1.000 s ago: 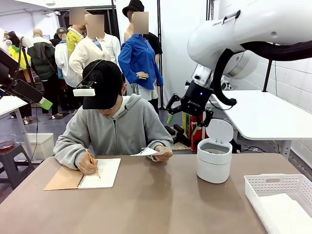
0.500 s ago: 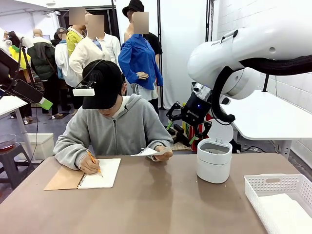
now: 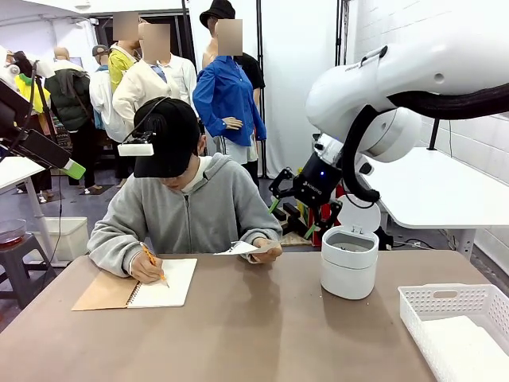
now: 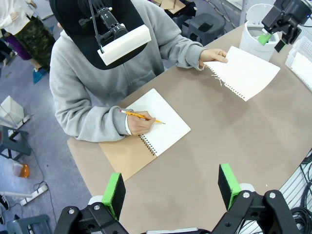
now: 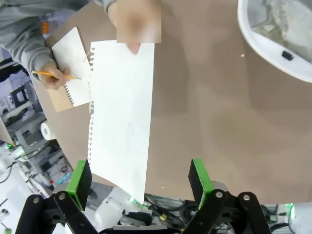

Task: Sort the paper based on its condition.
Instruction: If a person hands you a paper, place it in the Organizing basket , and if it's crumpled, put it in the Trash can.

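Looking across the front view, what takes up the most room?

The brown table (image 3: 262,318), which fills the lower half. A person (image 3: 191,215) in a grey hoodie and black cap sits at its far edge, left of centre. The white right arm (image 3: 429,72) sweeps in from the upper right.

What stands on the table?

A white slotted basket (image 3: 445,301) sits at the lower right corner, with flat white sheets (image 3: 469,350) lying in it. Left of it, at centre right, is a white round bin (image 3: 348,267), its lid tipped up at the back. At the left lies an open spiral notebook (image 3: 163,282), its brown cover folded out flat.

Where is the thing to sort?

A smooth sheet of paper (image 4: 246,73), one edge ragged with torn spiral holes, is pinched at a corner by the person's hand (image 3: 269,253). It is held flat just above the table, between notebook and bin. In the right wrist view it runs from top centre down to the lower middle, ending between the two green pads (image 5: 80,178).

And the grippers?

The right gripper (image 3: 294,216) hangs in the air at centre right, up beside the bin's lid, jaws spread wide with nothing between them. The left gripper (image 4: 170,187) sits at the bottom of its wrist view, high over the near table edge, jaws wide apart and empty.

The smallest thing?

A yellow pencil (image 4: 141,116), held by the person's other hand (image 3: 143,270) on the notebook page.
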Motion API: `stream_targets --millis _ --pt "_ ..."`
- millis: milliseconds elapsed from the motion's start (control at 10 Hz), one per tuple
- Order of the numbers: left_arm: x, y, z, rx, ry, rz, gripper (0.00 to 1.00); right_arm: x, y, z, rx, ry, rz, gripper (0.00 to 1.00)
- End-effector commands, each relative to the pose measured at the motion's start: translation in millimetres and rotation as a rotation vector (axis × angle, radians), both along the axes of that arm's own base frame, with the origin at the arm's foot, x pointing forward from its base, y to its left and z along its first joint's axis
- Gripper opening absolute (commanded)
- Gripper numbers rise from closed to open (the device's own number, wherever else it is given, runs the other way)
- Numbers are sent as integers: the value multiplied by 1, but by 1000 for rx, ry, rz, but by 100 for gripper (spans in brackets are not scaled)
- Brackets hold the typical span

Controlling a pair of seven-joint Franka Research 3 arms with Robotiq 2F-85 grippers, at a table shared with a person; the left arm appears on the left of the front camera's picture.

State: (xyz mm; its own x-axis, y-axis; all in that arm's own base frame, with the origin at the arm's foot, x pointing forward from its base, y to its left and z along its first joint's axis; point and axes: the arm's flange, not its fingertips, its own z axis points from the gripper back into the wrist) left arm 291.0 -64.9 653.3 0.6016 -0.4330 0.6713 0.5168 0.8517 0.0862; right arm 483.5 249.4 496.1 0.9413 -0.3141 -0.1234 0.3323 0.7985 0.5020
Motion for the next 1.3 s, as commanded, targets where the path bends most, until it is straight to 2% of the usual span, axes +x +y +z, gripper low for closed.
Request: stream_targets --millis 0,300,700,800,1200 --pt "0 0 0 -1 -3 1 100 15 4 -26 66 41 -24 100" --pt "0 0 0 -1 -3 1 100 26 9 -61 160 152 -72 100" --pt "0 0 0 -1 -3 1 100 27 20 -83 210 208 -73 100" --pt "0 0 0 -1 -3 1 100 30 18 -86 234 191 -35 93" --pt "0 0 0 -1 -3 1 100 32 19 -88 249 220 -48 13"
